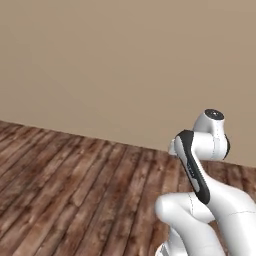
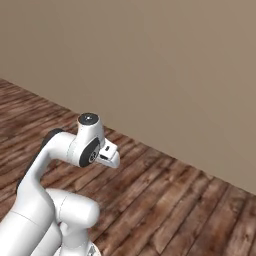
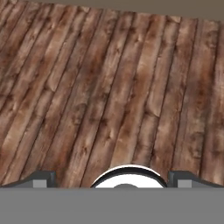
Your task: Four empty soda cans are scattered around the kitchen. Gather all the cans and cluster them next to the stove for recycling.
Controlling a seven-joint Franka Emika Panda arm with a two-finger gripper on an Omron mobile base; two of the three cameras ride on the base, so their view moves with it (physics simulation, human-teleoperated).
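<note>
From where I stood, the arm (image 1: 200,170) was folded up over its base, elbow high, and much of it ran off the lower edge of both base views. In the left base view the hand was tucked behind the wrist joint, so I could not make out the fingers there. In the right base view a white piece of the hand jutted from the wrist, but the tips themselves were too small and turned away to read.

Looking along the hand, the gripper (image 3: 112,178) showed its two dark fingertips (image 3: 39,178) at the far left and far right of the bottom edge, spread wide apart with a white, dark-rimmed dome between them. They were cut off low down, so only their upper ends were visible.

Under the hand lay the wood-plank floor (image 3: 109,87), brown and knotted, its boards running away toward a plain beige wall (image 1: 125,60). That floor and wall were all I could see of the kitchen. The wall met the floor in a straight line slanting across both base views, and a thin strip of it crossed the top of the hand view.
</note>
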